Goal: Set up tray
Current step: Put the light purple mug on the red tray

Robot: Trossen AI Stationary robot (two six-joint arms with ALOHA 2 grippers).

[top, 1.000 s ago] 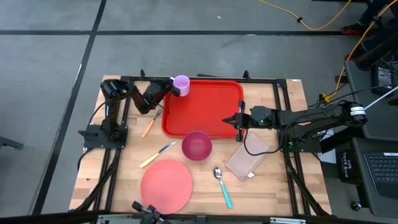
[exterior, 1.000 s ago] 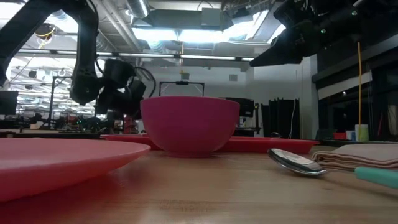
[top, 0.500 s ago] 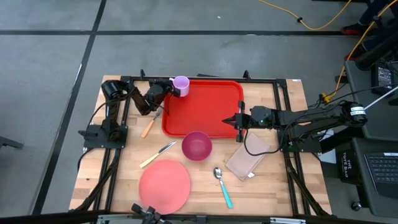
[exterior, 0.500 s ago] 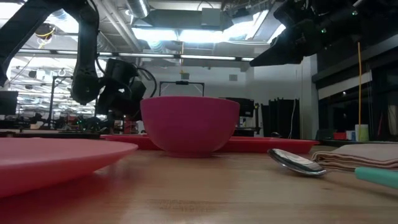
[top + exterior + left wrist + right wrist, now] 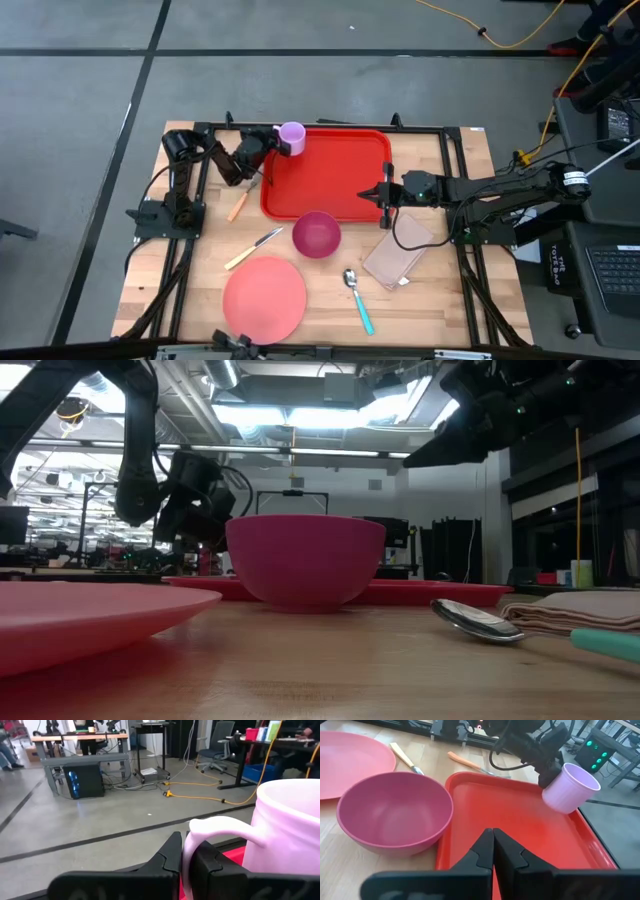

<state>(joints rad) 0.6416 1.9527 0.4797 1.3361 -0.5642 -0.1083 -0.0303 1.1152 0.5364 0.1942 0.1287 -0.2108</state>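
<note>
High view: left gripper (image 5: 272, 141) clamped on lilac cup (image 5: 291, 133) handle above tray (image 5: 330, 175) corner.

Here's the wooden tabletop (image 5: 320, 290), pale planks framed by black rails. Sitting on it at the far middle is the red tray (image 5: 325, 170), flat on the wood. Just in front of the tray's near edge stands the magenta bowl (image 5: 316, 234), touching or nearly touching the rim. Nearer still lies the pink plate (image 5: 264, 297). Between plate and tray's left side, a knife (image 5: 252, 249) lies slanted; an orange-handled utensil (image 5: 238, 205) lies left of the tray. Right of the plate: a spoon (image 5: 357, 296) with teal handle, and a folded beige cloth (image 5: 396, 256).
</note>
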